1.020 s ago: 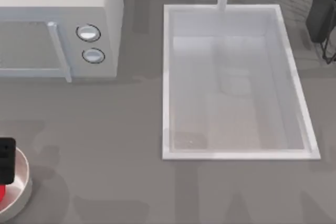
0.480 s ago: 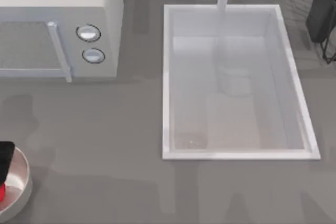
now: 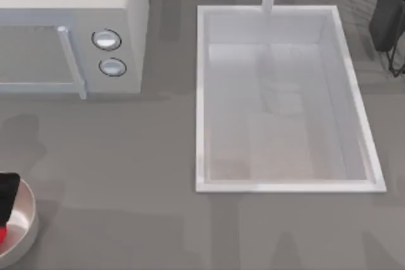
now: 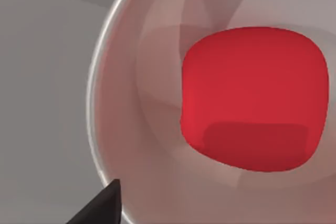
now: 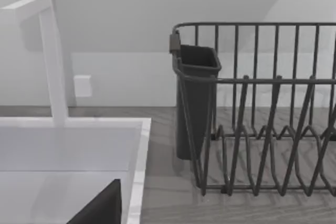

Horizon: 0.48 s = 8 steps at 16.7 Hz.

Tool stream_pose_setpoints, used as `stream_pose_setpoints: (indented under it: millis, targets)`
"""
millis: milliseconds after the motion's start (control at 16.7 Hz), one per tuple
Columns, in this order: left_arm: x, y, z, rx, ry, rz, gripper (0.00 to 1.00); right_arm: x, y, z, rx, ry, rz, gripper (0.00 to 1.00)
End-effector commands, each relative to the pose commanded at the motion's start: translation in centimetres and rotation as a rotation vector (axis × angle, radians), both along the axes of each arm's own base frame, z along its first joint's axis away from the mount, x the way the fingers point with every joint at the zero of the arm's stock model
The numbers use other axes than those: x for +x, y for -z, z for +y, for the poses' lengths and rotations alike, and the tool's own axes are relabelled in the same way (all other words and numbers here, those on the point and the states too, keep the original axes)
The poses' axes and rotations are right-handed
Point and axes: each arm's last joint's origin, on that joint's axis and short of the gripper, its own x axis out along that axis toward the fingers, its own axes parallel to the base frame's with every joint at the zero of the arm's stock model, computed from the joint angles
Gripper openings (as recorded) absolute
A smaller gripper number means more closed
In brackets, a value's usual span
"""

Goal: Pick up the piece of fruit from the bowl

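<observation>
Left hand (image 3: 6, 195): over the bowl at the tabletop's near left corner; one dark fingertip (image 4: 100, 207) shows beside the rim; whether the fingers are spread or pressed together cannot be told.
Piece of fruit (image 4: 252, 98): bright red, rounded, resting inside the bowl (image 4: 113, 129), just ahead of and below the left hand.
Handling: judged light, firm and smooth, perhaps slippery against the glossy bowl; it may roll if nudged.
Where to hold: across its widest middle, a finger on each side, clear of the rim.
Right hand: parked well apart, near the sink (image 5: 79, 145) and dish rack (image 5: 262, 114).
Writing: none readable; the microwave (image 3: 69, 30) knobs carry no legible marks.
</observation>
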Motion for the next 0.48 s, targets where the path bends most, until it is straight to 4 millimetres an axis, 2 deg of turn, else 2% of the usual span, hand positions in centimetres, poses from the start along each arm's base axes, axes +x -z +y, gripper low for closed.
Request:
stream_pose_setpoints:
  millis: [480]
  targets:
    - [0.4,7.9,0.1,0.002,-0.003,-0.021,1.00,0.0,0.0,0.0,0.000,0.000,0.000,1.00]
